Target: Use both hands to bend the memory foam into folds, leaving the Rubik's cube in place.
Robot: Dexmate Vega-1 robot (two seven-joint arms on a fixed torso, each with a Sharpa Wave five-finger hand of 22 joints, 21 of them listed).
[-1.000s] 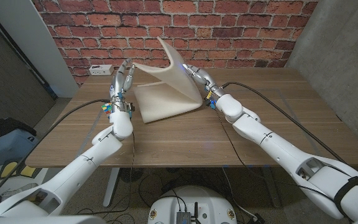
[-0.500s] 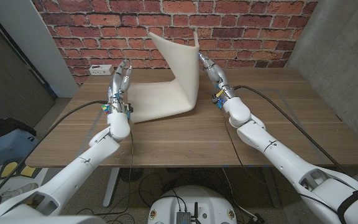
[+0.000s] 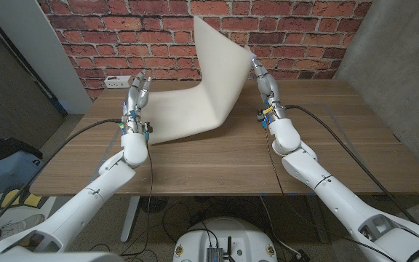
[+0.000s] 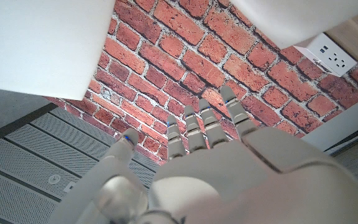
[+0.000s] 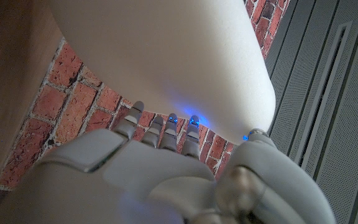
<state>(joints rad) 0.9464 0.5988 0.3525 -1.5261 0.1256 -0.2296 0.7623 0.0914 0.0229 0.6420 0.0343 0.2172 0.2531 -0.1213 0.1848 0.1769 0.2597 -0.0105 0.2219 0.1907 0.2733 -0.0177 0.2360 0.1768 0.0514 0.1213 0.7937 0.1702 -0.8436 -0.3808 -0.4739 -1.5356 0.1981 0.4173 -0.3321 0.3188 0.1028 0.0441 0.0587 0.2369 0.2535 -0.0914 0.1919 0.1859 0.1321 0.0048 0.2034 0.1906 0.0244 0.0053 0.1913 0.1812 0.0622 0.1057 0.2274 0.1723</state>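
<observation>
foam (image 3: 198,94) sits at 12 o'clock on the table (image 3: 217,160): left half flat, right half stood up steeply against the wall. right hand (image 3: 262,78) is at 1 o'clock, fingers straight and pressed on the back of the raised flap (image 5: 166,56). we see no grip on it, just a push from behind. left hand (image 3: 137,93) is at 11 o'clock, fingers extended and together by the flat edge; we can't tell if it touches the foam. left wrist view shows its fingers (image 4: 207,121) empty. we can't make out the cube in these frames.

risks as we see them:
- flap is only propped, so it could slip off the fingertips and spring back flat.
- if the left hand isn't pinning the flat half, the whole sheet could slide toward 9 o'clock instead of creasing, maybe into the cube if it's on that side.
- the outlet box (image 3: 118,80) sits at 10 o'clock, near the foam's edge.
</observation>
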